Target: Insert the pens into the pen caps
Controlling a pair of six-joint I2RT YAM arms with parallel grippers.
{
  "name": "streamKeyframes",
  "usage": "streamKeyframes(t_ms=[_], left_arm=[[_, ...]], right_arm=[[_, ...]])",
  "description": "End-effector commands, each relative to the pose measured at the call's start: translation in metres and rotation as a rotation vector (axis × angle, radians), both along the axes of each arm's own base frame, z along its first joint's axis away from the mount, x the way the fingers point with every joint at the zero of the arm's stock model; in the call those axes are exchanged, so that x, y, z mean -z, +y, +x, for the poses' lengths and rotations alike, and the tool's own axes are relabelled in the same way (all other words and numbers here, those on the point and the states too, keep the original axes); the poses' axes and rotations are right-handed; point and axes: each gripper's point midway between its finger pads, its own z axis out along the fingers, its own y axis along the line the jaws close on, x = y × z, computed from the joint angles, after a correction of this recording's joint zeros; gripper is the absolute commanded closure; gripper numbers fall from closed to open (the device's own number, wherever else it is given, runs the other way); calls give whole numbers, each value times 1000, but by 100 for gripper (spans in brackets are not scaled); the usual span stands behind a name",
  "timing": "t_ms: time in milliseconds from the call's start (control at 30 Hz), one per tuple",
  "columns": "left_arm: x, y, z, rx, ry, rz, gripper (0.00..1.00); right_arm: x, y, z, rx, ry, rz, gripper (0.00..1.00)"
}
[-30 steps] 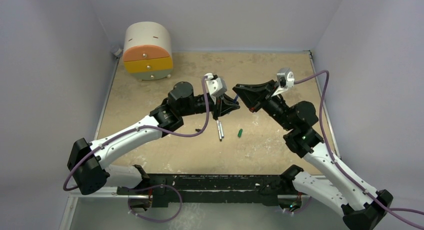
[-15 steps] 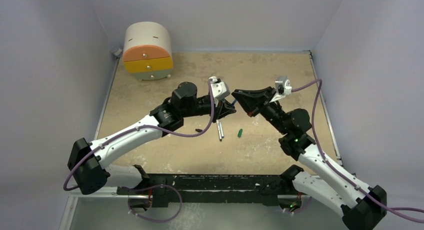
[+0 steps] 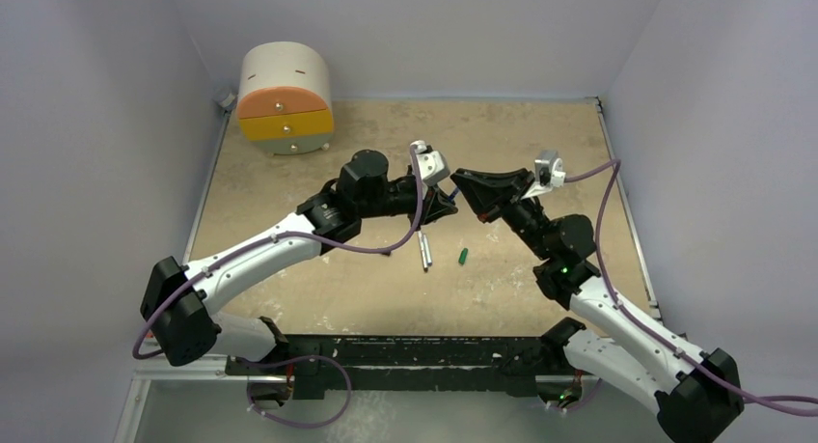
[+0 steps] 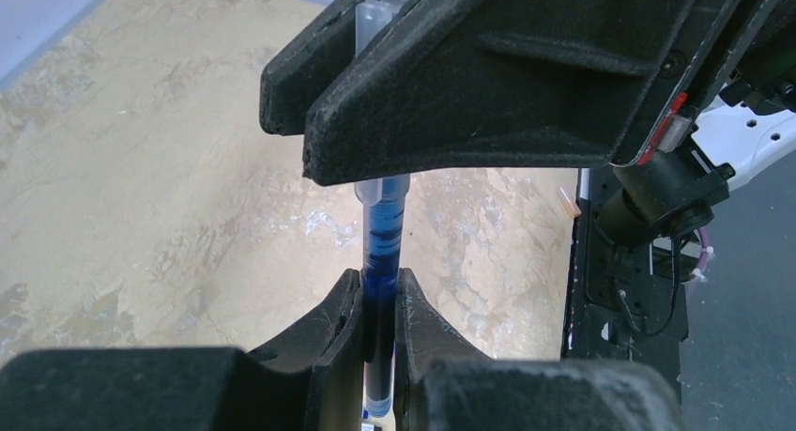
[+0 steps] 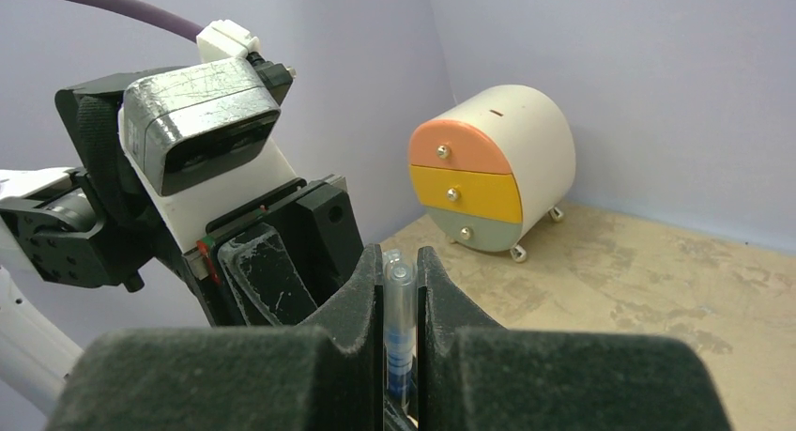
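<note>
So that they can be mated, the slim blue-inked stick pen (image 4: 383,238) is clamped in the left jaws — the pale translucent plastic cap (image 5: 399,295) in the right jaws — above the beige surface (image 4: 141,168).

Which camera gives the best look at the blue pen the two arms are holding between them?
The left wrist view: the pen runs bare from the left gripper to the pale cap. The right wrist view shows only a sliver between the fingers of the right gripper; the top view shows almost nothing of it.
</note>
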Motion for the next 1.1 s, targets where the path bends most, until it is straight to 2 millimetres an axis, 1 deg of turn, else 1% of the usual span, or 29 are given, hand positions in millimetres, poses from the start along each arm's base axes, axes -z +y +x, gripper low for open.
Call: streamKeyframes(t_ms=[0, 133, 200, 267, 400, 467, 567, 600, 667, 733, 800, 867, 933, 1000, 1033, 1067], left_arm=[[-212, 23, 14, -91, -426, -509, 100], [-213, 24, 16, -85, -421, -517, 100], [-204, 20, 14, -57, -403, -493, 100], [-187, 16, 13, -37, -367, -456, 100], [-138, 8, 3, 26, -255, -381, 100], [-115, 7, -1, 44, -202, -341, 100], [-82, 9, -1, 26, -142, -278, 100], [-75, 11, -2, 24, -130, -262, 100], [-63, 13, -4, 26, -112, -226, 100], [-52, 15, -4, 19, -94, -196, 100], [-42, 17, 0, -13, -78, -174, 100], [-33, 18, 6, -44, -61, -152, 100], [-20, 19, 17, -97, -32, -119, 100], [-2, 23, 36, -206, 10, -74, 100], [7, 31, 52, -311, 24, -53, 100], [17, 37, 63, -383, 42, -32, 100]], right_arm=[[129, 34, -40, -270, 351, -251, 100], [132, 35, -40, -277, 359, -249, 100], [127, 34, -43, -281, 362, -244, 100], [105, 29, -42, -250, 317, -205, 100], [48, 15, -37, -163, 193, -150, 100], [24, 10, -35, -128, 150, -135, 100], [0, 4, -36, -101, 101, -130, 100], [-3, 2, -36, -92, 94, -132, 94], [-10, -2, -36, -70, 83, -132, 76], [-14, -6, -35, -52, 79, -126, 65], [-17, -9, -36, -38, 79, -118, 57], [-20, -14, -37, -18, 79, -105, 52], [-22, -22, -38, 11, 79, -95, 50], [-23, -32, -38, 56, 87, -82, 50], [-22, -38, -37, 86, 96, -78, 50], [-21, -44, -37, 116, 103, -77, 50]])
